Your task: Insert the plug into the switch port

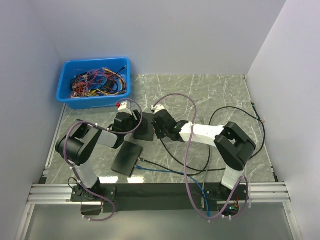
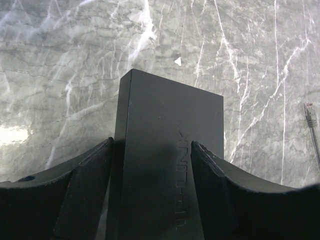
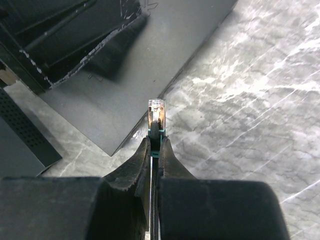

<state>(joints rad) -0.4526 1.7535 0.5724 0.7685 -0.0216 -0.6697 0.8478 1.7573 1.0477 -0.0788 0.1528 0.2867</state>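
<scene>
The black switch (image 1: 145, 128) lies mid-table. My left gripper (image 1: 131, 121) is at its left end. In the left wrist view the switch (image 2: 170, 130) sits between my fingers (image 2: 90, 185), the right one over its top face. My right gripper (image 1: 159, 127) is just right of the switch. In the right wrist view it (image 3: 156, 142) is shut on the plug (image 3: 156, 111), a clear connector with a teal boot that points at the switch's edge (image 3: 130, 65) and hovers just short of it. No port shows.
A second flat black box (image 1: 127, 158) with a blue cable (image 1: 165, 171) lies near the front. A blue bin (image 1: 95, 82) of wires stands at the back left. A loose grey plug (image 2: 310, 114) lies right of the switch. Black cables loop at the right (image 1: 235, 112).
</scene>
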